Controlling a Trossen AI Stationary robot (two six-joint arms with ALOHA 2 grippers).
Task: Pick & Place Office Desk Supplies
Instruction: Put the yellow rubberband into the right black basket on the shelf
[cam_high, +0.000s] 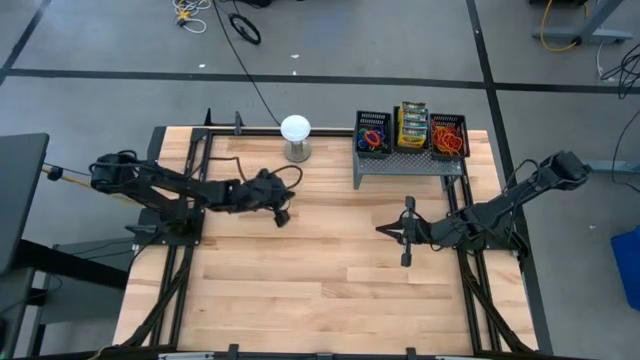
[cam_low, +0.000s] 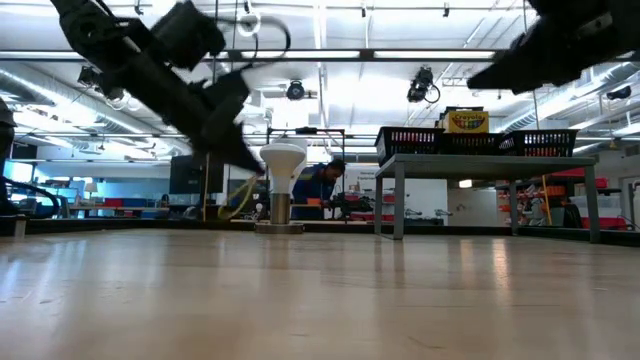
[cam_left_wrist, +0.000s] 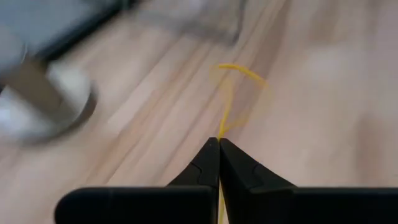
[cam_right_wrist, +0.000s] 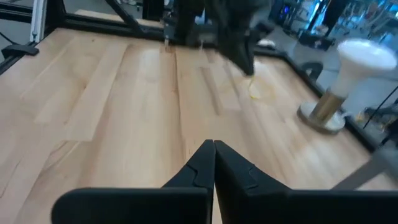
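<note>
My left gripper (cam_high: 283, 215) hangs over the table's middle left, in front of the white globe (cam_high: 295, 128), shut on a thin yellow rubber-band loop (cam_left_wrist: 239, 71). The band also shows under that gripper in the right wrist view (cam_right_wrist: 254, 90) and in the low view (cam_low: 240, 197). My right gripper (cam_high: 380, 229) hovers shut and empty above the table's middle right. On the grey riser (cam_high: 405, 162) at the far edge stand two black mesh bins (cam_high: 373, 132) (cam_high: 448, 135) with coloured rubber bands, and between them crayon boxes (cam_high: 414, 127). My left gripper pinches the yellow rubber band by one end of its loop (cam_left_wrist: 219, 134) between its two fingertips. The fingers slant down toward the table. The rest of the loop hangs slack below and ahead of them; whether its lower end touches the wood I cannot tell.
The white globe on its short stand (cam_low: 283, 180) is close behind my left gripper. The riser's legs (cam_low: 398, 200) stand on the far right of the table. Bare wooden tabletop (cam_high: 320, 290) stretches across the near half. A person (cam_low: 320, 188) sits in the room beyond the table.
</note>
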